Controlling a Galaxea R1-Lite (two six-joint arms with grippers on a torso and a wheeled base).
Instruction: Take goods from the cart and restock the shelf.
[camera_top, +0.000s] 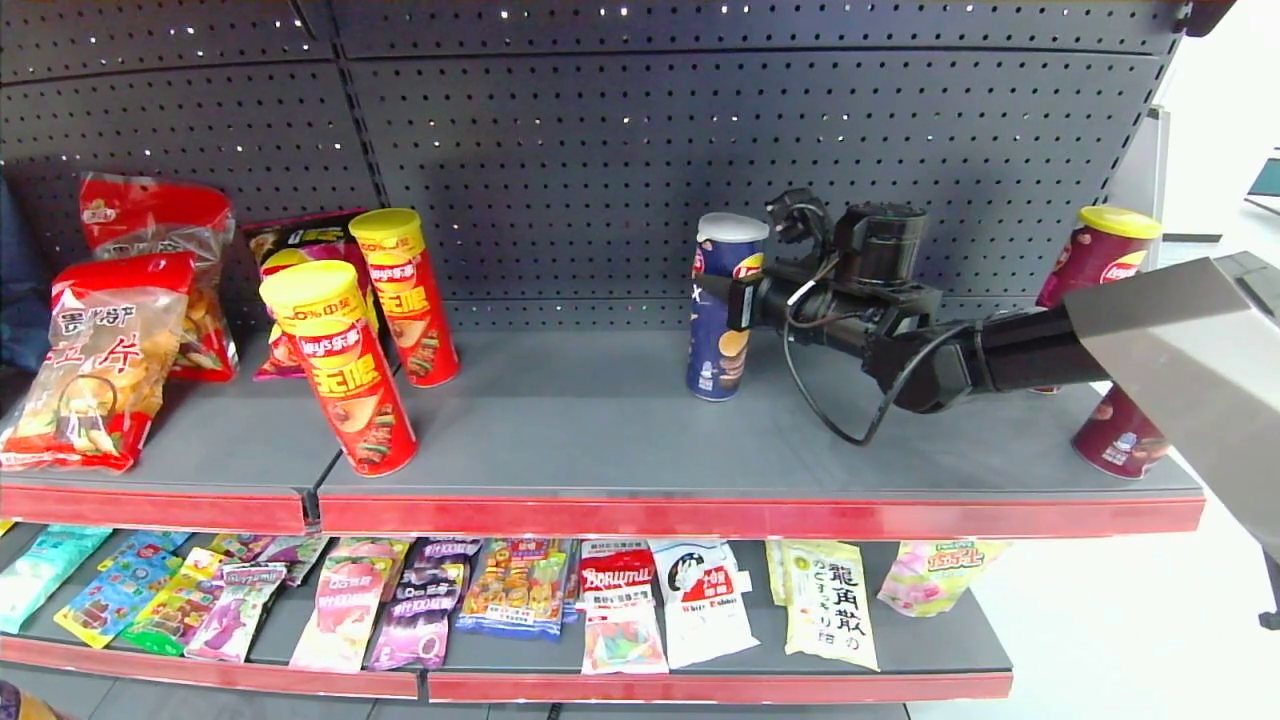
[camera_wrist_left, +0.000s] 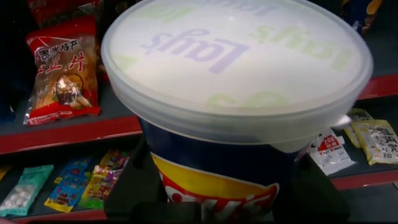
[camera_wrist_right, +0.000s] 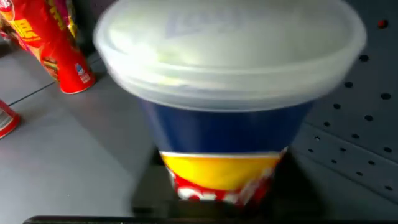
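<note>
A blue chip can (camera_top: 722, 310) with a white lid stands upright on the grey upper shelf (camera_top: 600, 420), just right of its middle. My right gripper (camera_top: 740, 300) is shut on its upper half, coming in from the right. In the right wrist view the same can (camera_wrist_right: 233, 81) sits close up between the dark fingers (camera_wrist_right: 149, 186). In the left wrist view my left gripper (camera_wrist_left: 217, 196) is shut on a second blue chip can (camera_wrist_left: 236, 68) with a white lid, held out in front of the shelves.
Two red chip cans (camera_top: 345, 365) (camera_top: 405, 295) and snack bags (camera_top: 95, 360) fill the shelf's left part. Maroon cans (camera_top: 1100, 255) (camera_top: 1118, 435) stand at the right end. Bare shelf lies between the red cans and the blue can. Packets (camera_top: 620, 600) line the lower shelf.
</note>
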